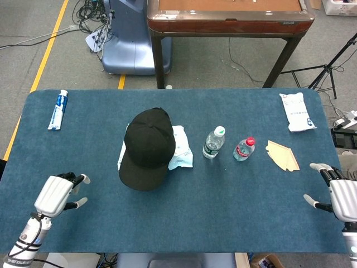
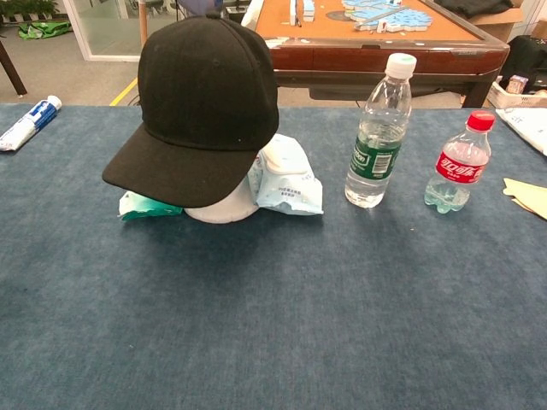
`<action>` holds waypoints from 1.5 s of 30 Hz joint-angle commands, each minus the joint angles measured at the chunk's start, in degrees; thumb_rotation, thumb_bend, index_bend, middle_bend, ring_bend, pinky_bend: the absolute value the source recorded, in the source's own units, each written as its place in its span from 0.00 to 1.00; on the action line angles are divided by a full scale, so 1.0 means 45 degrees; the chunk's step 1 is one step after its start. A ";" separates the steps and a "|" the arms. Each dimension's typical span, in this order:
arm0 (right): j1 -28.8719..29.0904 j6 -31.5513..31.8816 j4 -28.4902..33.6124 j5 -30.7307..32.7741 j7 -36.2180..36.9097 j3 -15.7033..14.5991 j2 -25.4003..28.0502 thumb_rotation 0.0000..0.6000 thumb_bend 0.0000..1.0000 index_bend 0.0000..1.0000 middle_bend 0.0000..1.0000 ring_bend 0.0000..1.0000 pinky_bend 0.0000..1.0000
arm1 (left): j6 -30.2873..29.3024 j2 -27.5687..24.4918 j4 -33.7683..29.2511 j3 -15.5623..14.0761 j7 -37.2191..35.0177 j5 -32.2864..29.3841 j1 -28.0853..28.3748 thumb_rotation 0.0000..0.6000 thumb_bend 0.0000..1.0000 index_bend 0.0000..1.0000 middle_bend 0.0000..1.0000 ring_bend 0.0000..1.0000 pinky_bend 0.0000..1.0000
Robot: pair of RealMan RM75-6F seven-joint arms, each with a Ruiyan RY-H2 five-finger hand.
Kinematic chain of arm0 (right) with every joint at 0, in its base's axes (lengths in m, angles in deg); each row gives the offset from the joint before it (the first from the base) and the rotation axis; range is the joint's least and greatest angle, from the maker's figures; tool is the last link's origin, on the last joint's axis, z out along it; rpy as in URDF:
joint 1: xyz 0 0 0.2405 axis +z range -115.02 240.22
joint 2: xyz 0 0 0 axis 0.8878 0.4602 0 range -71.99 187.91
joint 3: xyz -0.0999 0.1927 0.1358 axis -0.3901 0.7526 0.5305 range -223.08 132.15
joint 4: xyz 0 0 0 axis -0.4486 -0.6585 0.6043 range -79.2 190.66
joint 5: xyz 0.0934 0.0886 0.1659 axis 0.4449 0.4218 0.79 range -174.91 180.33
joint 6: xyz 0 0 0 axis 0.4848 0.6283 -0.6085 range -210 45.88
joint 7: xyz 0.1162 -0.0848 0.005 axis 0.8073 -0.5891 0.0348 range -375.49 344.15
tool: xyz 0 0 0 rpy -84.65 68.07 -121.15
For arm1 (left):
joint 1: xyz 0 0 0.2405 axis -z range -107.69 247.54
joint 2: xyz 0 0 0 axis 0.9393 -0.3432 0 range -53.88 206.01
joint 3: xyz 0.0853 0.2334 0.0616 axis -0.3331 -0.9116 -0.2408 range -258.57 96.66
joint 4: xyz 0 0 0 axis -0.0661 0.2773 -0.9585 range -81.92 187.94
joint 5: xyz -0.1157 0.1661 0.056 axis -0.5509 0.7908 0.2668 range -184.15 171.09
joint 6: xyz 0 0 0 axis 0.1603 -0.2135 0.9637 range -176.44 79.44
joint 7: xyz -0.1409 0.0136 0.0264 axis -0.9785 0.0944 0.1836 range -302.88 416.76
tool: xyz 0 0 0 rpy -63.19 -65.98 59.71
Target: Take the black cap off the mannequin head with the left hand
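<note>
toothpaste tube point(image 1: 57, 109) far-left | two bottles: green-label bottle point(image 2: 378, 132), red-label bottle point(image 2: 460, 162) upright, centre-right | white packet point(image 1: 297, 111) far-right

Open blue cloth lay between the left hand point(image 1: 54, 194) at the table's point(image 1: 184, 223) front-left corner and the black cap point(image 1: 148, 146), nothing in that lane. A pale packet point(image 1: 181, 146) crowded the cap's right side, touching it. Further right stood a green-labelled bottle point(image 1: 213, 142), then a red-capped bottle point(image 1: 244, 149), blocking any approach from that side. The whole front edge ran bare.
</note>
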 commanded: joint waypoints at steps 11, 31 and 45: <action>0.0035 -0.0169 -0.0008 0.0155 -0.0056 0.0033 0.0049 1.00 0.12 0.26 0.28 0.26 0.57 | 0.0245 0.1867 0.1721 0.0315 0.0629 0.0863 0.1298 1.00 0.00 0.52 0.82 0.57 0.64; 0.0053 -0.0318 0.0025 0.0259 -0.0145 0.0027 0.0095 1.00 0.12 0.26 0.28 0.26 0.57 | -0.0452 0.3555 0.3134 0.0296 0.0007 0.1333 0.2178 1.00 0.00 0.52 0.84 0.59 0.64; 0.0082 -0.0428 0.0056 0.0309 -0.0230 0.0012 0.0113 1.00 0.12 0.26 0.28 0.26 0.57 | -0.0848 0.4651 0.3891 0.0269 -0.0168 0.1517 0.2655 1.00 0.00 0.53 0.85 0.60 0.64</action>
